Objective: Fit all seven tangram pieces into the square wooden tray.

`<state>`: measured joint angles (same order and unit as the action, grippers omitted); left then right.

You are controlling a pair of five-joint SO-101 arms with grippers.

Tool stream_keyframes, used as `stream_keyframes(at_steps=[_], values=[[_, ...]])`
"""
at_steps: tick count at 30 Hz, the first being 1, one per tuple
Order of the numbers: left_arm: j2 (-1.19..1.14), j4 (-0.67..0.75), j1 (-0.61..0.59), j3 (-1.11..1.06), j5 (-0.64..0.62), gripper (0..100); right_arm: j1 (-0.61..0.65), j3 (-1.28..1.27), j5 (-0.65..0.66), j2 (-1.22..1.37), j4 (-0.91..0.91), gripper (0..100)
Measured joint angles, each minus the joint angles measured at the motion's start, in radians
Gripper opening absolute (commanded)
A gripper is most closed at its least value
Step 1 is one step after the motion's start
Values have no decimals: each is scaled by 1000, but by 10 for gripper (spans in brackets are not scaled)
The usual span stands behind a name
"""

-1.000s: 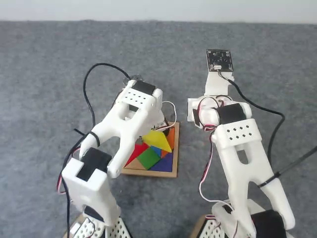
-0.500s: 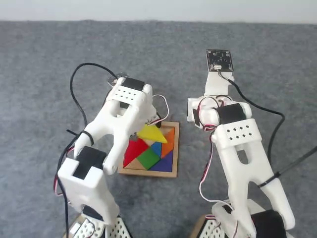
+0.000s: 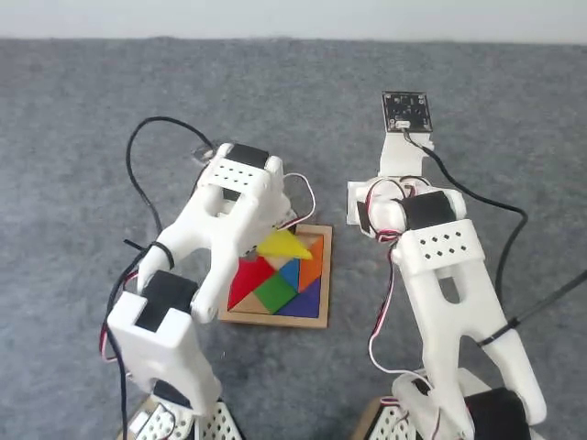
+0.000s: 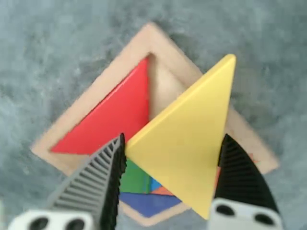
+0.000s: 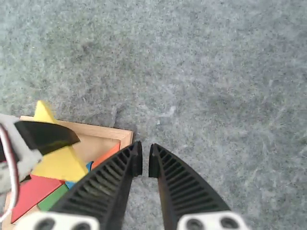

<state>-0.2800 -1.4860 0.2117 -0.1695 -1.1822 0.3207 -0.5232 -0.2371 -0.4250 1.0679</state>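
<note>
My left gripper point(image 4: 172, 140) grasps the yellow triangle point(image 4: 192, 120) above the square wooden tray point(image 4: 96, 93), over the tray's bare gap beside the red triangle point(image 4: 110, 120). My right gripper point(image 5: 145, 159), clenched on nothing, hangs over the grey worktop point(image 5: 216, 72) just off the tray's corner.

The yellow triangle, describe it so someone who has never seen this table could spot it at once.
On the grey table, a square wooden tray lies near the middle. Above it, the left end effector grips the yellow triangle: the only yellow piece, and the only one not lying flat in the tray.
</note>
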Motion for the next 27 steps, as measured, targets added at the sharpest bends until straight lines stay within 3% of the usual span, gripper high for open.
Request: stream_keyframes(at_steps=[6,9,16,23,27], values=[[0,23,63,0,-471,11,0,0,0,0,0,48],[0,18,78,0,-597,11,0,0,0,0,0,48],[0,17,60,12,-680,12,0,0,11,0,0,48],[0,9,61,12,-686,12,-2,-58,138,-3,-20,48],[0,9,63,12,-686,12,-14,-201,229,-3,-135,48]])
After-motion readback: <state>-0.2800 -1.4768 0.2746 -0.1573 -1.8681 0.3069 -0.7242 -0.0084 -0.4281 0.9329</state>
